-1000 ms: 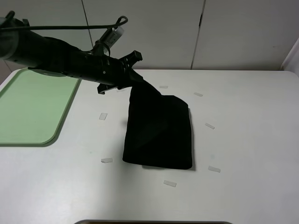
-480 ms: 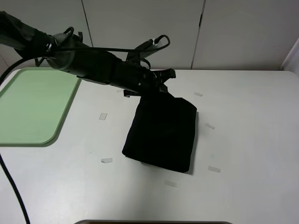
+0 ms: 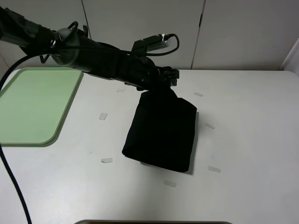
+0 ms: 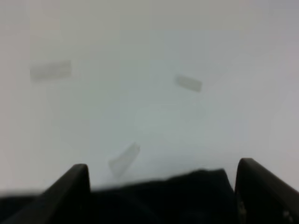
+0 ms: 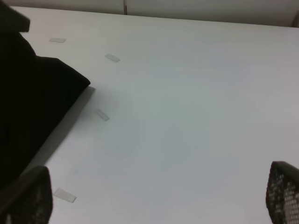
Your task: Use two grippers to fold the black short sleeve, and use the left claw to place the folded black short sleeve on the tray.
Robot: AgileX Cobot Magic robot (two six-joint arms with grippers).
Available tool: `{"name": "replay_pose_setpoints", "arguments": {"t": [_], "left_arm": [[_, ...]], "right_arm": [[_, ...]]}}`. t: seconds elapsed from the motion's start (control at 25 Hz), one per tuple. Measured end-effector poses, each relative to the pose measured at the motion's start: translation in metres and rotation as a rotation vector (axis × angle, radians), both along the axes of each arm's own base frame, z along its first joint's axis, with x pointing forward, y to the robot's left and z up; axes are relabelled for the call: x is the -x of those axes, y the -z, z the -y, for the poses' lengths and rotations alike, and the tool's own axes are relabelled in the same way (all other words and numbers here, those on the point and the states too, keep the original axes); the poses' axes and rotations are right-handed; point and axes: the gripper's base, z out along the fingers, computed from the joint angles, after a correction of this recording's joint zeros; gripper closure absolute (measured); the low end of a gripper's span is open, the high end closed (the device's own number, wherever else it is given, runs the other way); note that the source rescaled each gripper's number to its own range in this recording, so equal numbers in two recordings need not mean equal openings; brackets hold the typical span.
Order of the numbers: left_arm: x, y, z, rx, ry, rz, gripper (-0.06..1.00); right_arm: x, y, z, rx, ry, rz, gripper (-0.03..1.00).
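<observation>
— What's hard to see?
— My right arm is outside the high view. The tray (image 3: pixel 32 107) is cut off at the frame edge, and the left wrist picture is blurred.
— Tools?
— Two. The left tool (image 4: pixel 162 175) is spread, with the edge of the one folded black short sleeve (image 3: pixel 161 133) between its fingers, mid-tabletop (image 3: pixel 243 140). The right tool (image 5: pixel 156 196) is spread, beside the shirt. One tray, eight tape strips (image 3: pixel 107 160).

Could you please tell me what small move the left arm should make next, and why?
Probably lift the left gripper slightly clear of the black short sleeve. Its fingers stand apart over the shirt's far edge, and the shirt lies folded on the table, off the tray; clearance would free the fingers from the shirt.
</observation>
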Motion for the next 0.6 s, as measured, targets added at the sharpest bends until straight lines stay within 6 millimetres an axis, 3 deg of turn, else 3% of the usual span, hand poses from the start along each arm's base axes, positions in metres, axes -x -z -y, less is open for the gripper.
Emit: {"name": "replay_pose_setpoints", "arguments": {"t": [0.36, 0.6], "left_arm": [[-0.02, -0.044, 0.02, -0.036, 0.197, 0.271, 0.28], [-0.015, -0.051, 0.018, -0.07, 0.249, 0.311, 0.28]], "right_arm": [[0.0, 0.0, 0.0, 0.0, 0.0, 0.0, -0.03], [0.0, 0.0, 0.0, 0.0, 0.0, 0.0, -0.03]]}}
